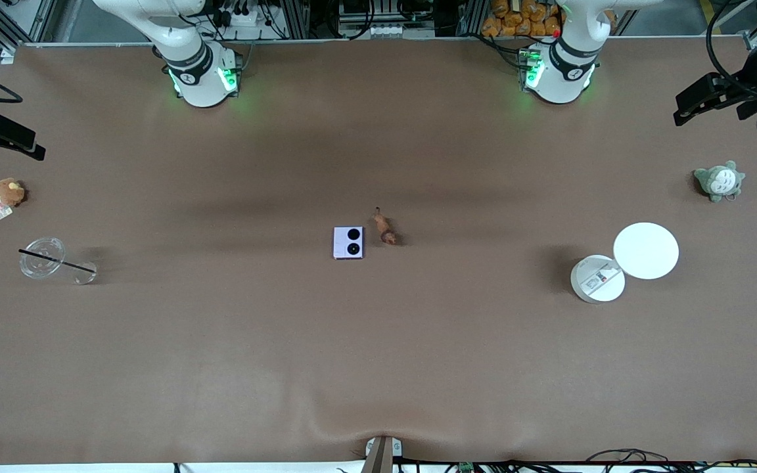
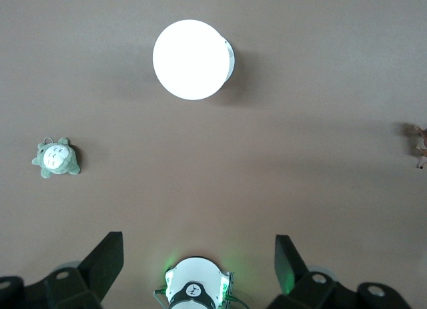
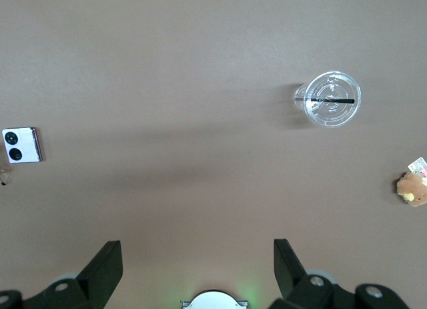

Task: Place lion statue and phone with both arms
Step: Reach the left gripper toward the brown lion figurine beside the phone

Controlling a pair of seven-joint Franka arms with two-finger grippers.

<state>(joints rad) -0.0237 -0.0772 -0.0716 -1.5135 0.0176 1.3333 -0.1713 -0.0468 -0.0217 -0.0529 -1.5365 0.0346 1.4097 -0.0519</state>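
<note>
While the phone (image 1: 348, 242) and lion statue (image 1: 385, 228) lie mid-table, both spread end effectors (image 2: 199, 255) (image 3: 198, 255) hang well apart.

Two white arms, glossy and rounded, each ringed by a black band. Round white bases lit green at the sides, a small dark round mark on each. Black cables bundled by the bases. Left claw (image 2: 198, 259): matte black, angular fingers (image 2: 107, 259) set wide apart, with pale round screw heads on the black mounts. Right claw (image 3: 198, 259): the same black wedge-shaped fingers (image 3: 107, 262), equally wide, same screw heads.
</note>
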